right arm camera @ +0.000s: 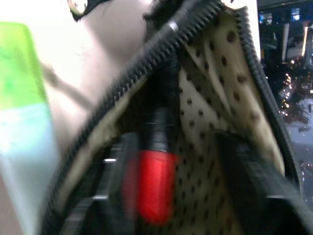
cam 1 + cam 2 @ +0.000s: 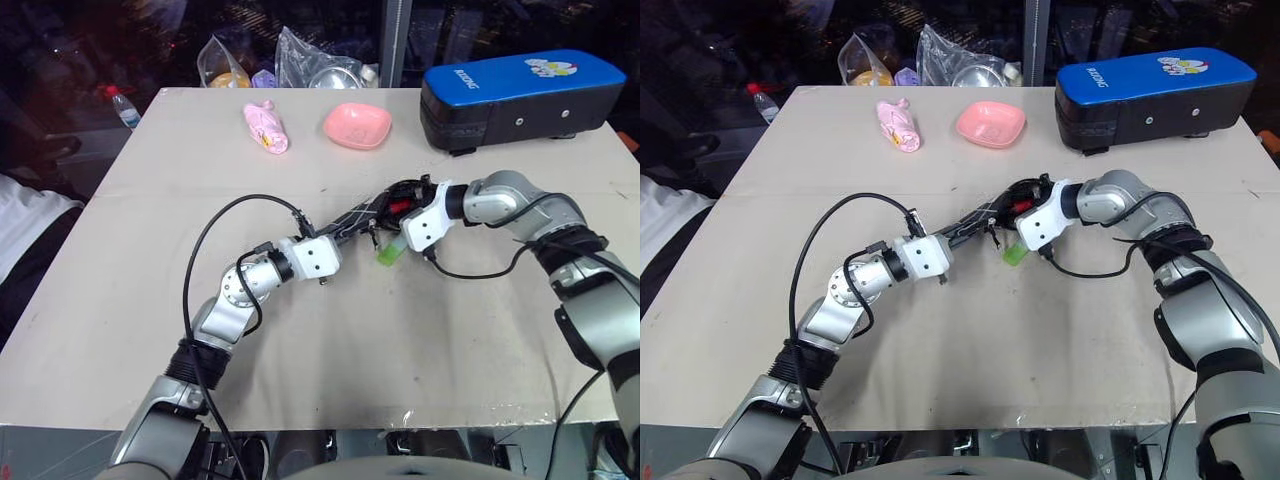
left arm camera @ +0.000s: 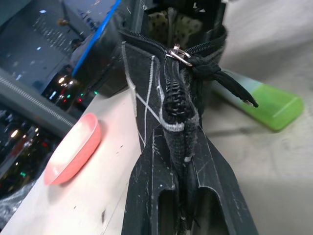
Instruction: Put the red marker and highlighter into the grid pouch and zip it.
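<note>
The left gripper [image 3: 183, 196] is clamped shut on the near end of the grid pouch [image 2: 362, 214], holding it raised off the table [image 2: 200, 170] near the middle, with its open mouth turned to the right. The right gripper [image 1: 171, 205] sits at that mouth, its fingers spread apart inside the dotted cream lining; the red marker [image 1: 155, 183] lies between them, red end toward the wrist and black barrel pointing deeper in, and whether the fingers grip it or have let it go cannot be told. The highlighter [image 2: 389, 254] rests on the table just beside and below the pouch, outside it, and the zipper pull cord [image 3: 222, 81] dangles over it. The main risk is that the marker is only partly inside: if the right gripper backs out while the mouth tilts downward, the pen may slide back out. The spread fingers could also catch the zipper teeth or lining and tug the pouch from the left gripper's hold. The highlighter is close enough to be knocked away by either arm.
</note>
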You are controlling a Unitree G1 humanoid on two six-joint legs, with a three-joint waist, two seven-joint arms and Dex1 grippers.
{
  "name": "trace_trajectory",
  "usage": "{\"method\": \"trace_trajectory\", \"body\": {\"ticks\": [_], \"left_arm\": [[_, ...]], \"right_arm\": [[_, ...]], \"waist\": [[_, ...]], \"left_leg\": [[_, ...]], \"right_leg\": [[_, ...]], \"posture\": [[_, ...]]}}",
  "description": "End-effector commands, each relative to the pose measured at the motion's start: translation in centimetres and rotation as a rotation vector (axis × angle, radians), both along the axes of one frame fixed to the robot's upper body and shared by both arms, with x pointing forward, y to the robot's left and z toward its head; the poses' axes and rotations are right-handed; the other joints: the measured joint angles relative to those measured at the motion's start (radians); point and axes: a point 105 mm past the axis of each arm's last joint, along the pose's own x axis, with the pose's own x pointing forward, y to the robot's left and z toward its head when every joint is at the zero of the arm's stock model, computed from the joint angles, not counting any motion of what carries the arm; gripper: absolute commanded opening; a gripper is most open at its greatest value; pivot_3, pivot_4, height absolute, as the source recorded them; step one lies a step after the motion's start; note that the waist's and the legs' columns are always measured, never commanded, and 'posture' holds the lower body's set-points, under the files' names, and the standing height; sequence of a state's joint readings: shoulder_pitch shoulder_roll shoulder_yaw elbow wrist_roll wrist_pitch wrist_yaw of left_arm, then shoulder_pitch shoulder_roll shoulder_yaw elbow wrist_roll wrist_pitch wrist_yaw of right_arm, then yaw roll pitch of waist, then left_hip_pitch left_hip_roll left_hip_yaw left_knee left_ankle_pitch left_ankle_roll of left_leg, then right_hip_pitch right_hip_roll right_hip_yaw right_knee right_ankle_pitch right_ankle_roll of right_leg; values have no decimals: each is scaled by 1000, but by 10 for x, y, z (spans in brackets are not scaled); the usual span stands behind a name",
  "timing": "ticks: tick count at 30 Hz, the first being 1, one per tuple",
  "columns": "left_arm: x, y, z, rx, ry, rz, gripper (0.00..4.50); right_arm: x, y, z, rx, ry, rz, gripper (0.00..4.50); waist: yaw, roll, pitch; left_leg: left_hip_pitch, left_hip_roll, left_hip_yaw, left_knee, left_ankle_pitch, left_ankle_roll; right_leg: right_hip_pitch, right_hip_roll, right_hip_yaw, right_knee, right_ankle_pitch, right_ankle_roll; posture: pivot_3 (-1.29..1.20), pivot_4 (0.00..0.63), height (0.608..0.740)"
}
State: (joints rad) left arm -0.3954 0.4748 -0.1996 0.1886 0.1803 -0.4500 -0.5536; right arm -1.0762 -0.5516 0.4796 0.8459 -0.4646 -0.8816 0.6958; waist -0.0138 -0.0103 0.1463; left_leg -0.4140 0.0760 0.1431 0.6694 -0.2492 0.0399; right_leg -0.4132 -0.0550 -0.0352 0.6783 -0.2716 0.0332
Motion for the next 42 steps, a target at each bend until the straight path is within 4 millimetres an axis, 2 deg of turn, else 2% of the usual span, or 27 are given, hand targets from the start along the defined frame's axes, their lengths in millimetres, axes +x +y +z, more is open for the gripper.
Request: {"method": "trace_trajectory", "body": {"ticks": [1,4,7,13,15,19,26,28,35,42], "left_arm": [[3,14,10,-38,-28,45,0],[6,20,11,-50,-30,71,0],[10,28,14,-66,-34,107,0],[16,48,21,-100,-51,191,0],[16,53,22,-101,-54,210,0],[14,61,21,-93,-54,229,0],[8,65,21,-91,-65,255,0],[4,65,19,-94,-65,263,0],[-2,64,16,-96,-60,281,0],[-5,63,16,-97,-60,296,0]], "right_arm": [[-2,-4,43,190,49,-7,4381],[-10,-7,57,337,231,-2,4454],[-21,-11,61,427,431,16,4454],[-43,-23,27,366,825,-39,4454],[-46,-27,12,326,902,-72,4454],[-36,-28,-9,227,920,-118,4454],[-11,-15,-25,102,886,-152,4454],[-10,-14,-33,11,878,-162,4454],[-8,-17,-49,-141,914,-222,4454],[0,-21,-58,-192,928,-350,4454]], "waist": [[0,0,0],[1,0,0],[3,0,0],[4,0,0],[2,0,0],[-1,0,0],[-1,1,1],[0,1,1],[0,1,1],[-2,2,1]], "left_leg": [[0,0,0,0,0,0],[0,0,0,0,0,0],[0,1,-1,0,0,0],[-1,2,-3,0,0,0],[-1,1,-6,0,0,0],[0,0,-7,0,0,0],[-1,0,-2,0,0,0],[-1,0,-1,0,0,0],[-1,0,-1,0,0,0],[0,1,-1,0,0,0]], "right_leg": [[0,0,0,0,0,0],[0,0,0,0,0,0],[1,0,0,0,0,0],[1,0,-1,0,0,0],[0,0,-1,0,0,0],[0,0,-1,0,0,0],[0,1,-1,0,0,0],[0,0,-1,0,0,0],[0,0,-1,0,0,0],[0,0,-1,1,0,0]], "posture": [[0,150,740],[0,150,740],[0,150,740],[0,150,740],[0,150,740],[0,150,740],[0,150,740],[0,150,740],[0,150,740],[0,150,740]]}}
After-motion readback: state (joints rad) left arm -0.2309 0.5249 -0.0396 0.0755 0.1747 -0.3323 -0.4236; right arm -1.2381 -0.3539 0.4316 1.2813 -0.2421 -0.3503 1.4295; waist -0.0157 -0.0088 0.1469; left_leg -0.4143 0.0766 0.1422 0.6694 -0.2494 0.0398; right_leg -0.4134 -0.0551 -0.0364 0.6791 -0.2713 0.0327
